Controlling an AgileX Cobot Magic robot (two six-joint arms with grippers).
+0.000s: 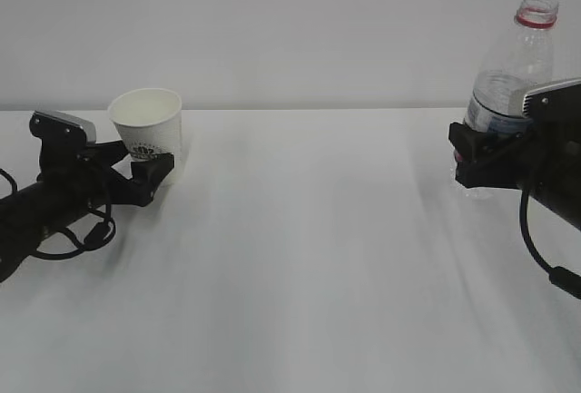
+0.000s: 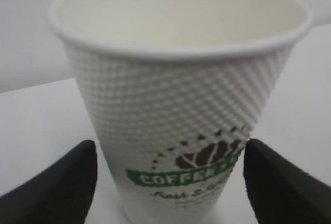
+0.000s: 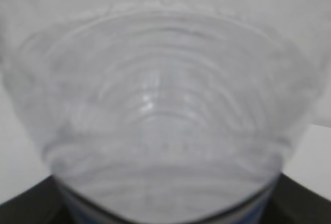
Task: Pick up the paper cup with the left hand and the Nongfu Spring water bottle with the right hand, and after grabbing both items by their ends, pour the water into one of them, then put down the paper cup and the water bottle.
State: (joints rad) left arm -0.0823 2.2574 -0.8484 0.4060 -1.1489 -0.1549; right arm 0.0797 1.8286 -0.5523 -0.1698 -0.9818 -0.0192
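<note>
- left hand (image 1: 152, 173), left of frame: claw wide, prongs just beside the paper cup (image 1: 148, 126) low down, looks not clamped yet.
- right hand (image 1: 474, 155), right edge: claw around the Nongfu Spring water bottle (image 1: 510, 84) mid-body; firm grip or not, cannot tell.
- Step: grasping. Next: clamp both, lift, bring together.
</note>
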